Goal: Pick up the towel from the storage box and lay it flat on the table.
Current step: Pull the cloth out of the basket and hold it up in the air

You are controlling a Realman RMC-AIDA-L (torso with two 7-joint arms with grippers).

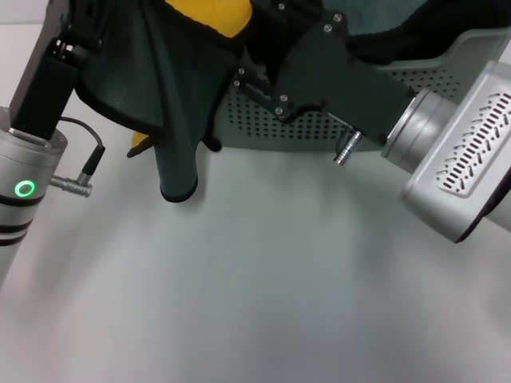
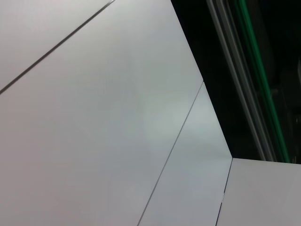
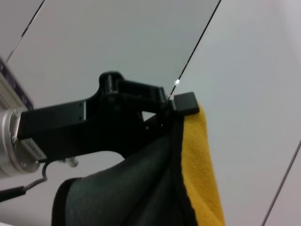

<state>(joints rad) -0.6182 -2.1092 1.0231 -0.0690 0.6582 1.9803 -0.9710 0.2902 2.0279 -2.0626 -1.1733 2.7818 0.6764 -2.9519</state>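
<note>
The towel (image 1: 172, 88) hangs above the table (image 1: 263, 279) in front of the storage box (image 1: 319, 120). Its dark grey-green side faces me, yellow shows at the top, and one fold droops close to the tabletop. In the right wrist view my left gripper (image 3: 176, 106) is shut on the black-trimmed top edge of the towel (image 3: 141, 188). My right gripper (image 1: 263, 60) reaches in from the right up to the towel's yellow upper part, its tip hidden by cloth. The left wrist view shows flat panels and a dark gap with grey and green strips.
A teal-grey cloth (image 1: 375, 20) and a black cloth (image 1: 435, 36) lie in the box behind my right arm. My left arm (image 1: 32, 120) stands at the table's left edge with a cable plug sticking out. White tabletop fills the near half.
</note>
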